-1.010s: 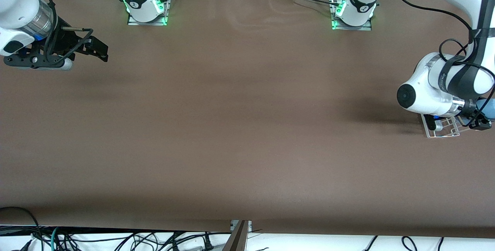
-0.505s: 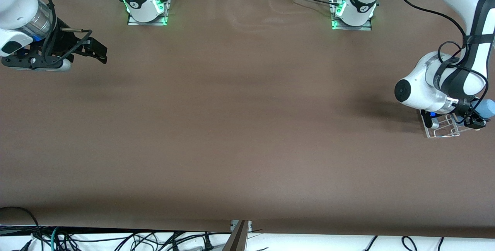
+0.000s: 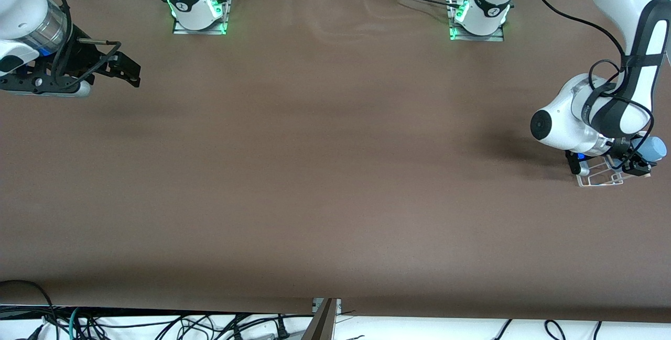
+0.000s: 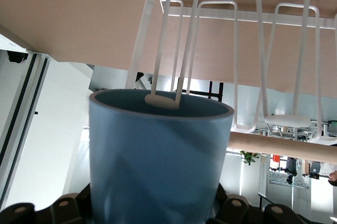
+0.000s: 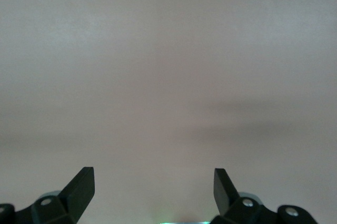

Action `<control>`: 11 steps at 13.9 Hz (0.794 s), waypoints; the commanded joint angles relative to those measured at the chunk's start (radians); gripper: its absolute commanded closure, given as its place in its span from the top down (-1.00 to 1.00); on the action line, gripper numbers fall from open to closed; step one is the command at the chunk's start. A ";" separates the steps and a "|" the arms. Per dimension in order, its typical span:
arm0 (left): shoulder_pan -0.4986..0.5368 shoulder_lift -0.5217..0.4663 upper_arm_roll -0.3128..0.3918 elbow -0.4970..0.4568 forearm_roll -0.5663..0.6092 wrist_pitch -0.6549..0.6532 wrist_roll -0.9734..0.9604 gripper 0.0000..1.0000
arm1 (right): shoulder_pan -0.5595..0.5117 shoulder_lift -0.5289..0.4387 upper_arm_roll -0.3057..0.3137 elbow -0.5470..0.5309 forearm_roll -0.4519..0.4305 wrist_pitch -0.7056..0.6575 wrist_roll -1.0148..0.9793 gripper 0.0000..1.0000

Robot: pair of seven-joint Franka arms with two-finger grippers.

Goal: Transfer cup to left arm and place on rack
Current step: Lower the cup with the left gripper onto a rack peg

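Observation:
My left gripper (image 3: 645, 157) is shut on the light-blue cup (image 3: 654, 147) and holds it tilted just over the white wire rack (image 3: 603, 177) at the left arm's end of the table. In the left wrist view the cup (image 4: 158, 161) fills the space between the jaws of the left gripper (image 4: 158, 211), and its open mouth faces the rack's upright loops (image 4: 247, 50). One prong's tip sits at the cup's rim. The rack's pale wooden rod (image 4: 284, 148) shows beside the cup. My right gripper (image 3: 125, 69) (image 5: 154, 182) is open and empty over the bare table at the right arm's end.
The two arm bases (image 3: 199, 12) (image 3: 478, 15) with green lights stand along the edge farthest from the front camera. Cables (image 3: 157, 324) hang below the table edge nearest the front camera. The brown tabletop (image 3: 335, 162) is bare between the arms.
My left arm has brought the cup down closer to the rack. My right gripper has drifted slightly toward the right arm's end of the table.

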 commanded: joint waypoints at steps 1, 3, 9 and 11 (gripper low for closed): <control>0.005 -0.003 -0.005 -0.001 0.035 0.008 -0.011 0.99 | 0.003 -0.002 0.011 0.010 -0.053 -0.023 0.003 0.99; 0.005 -0.003 -0.005 0.003 0.034 0.008 -0.016 1.00 | 0.006 -0.008 0.028 0.011 -0.132 -0.116 0.003 0.99; -0.004 -0.064 -0.013 0.026 -0.145 0.003 0.001 1.00 | 0.024 -0.002 0.061 0.017 -0.168 -0.138 0.005 0.99; -0.009 -0.084 -0.021 0.064 -0.310 -0.006 0.003 1.00 | 0.024 0.000 0.059 0.017 -0.160 -0.129 0.008 0.99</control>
